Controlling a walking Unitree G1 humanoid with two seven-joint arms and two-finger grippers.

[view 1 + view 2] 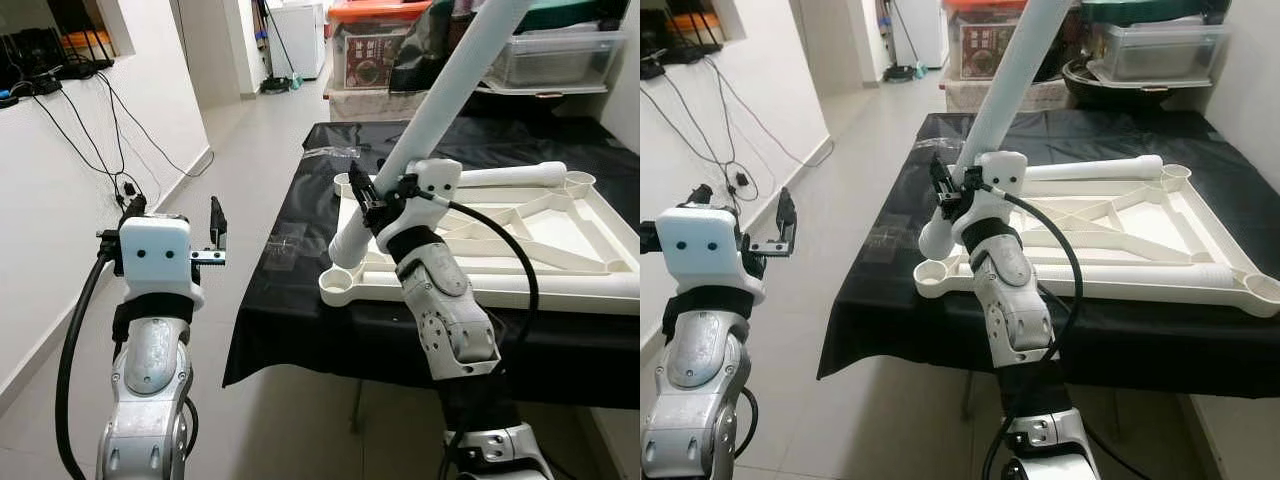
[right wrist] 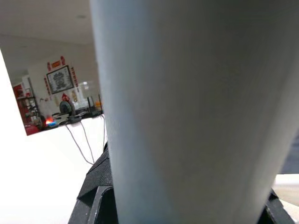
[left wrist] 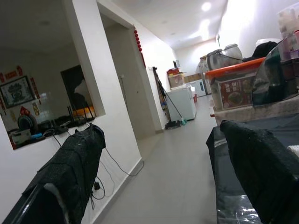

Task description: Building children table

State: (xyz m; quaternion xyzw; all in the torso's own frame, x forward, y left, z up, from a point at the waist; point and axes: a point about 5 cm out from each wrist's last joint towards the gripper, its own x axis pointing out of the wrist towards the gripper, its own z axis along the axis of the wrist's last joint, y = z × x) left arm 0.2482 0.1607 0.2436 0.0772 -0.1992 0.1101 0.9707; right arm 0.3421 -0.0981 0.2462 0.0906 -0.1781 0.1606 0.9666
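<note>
Right gripper (image 1: 366, 203) had its jaws clenched on a white table leg (image 1: 437, 108), which tilted up and away, its lower end just above a corner socket of the upside-down white tabletop (image 1: 590, 235). The tabletop lay on the surface over a black cloth (image 1: 300, 250). Left gripper (image 1: 175, 222) hovered over the floor beside the surface, jaws released, holding nothing.
</note>
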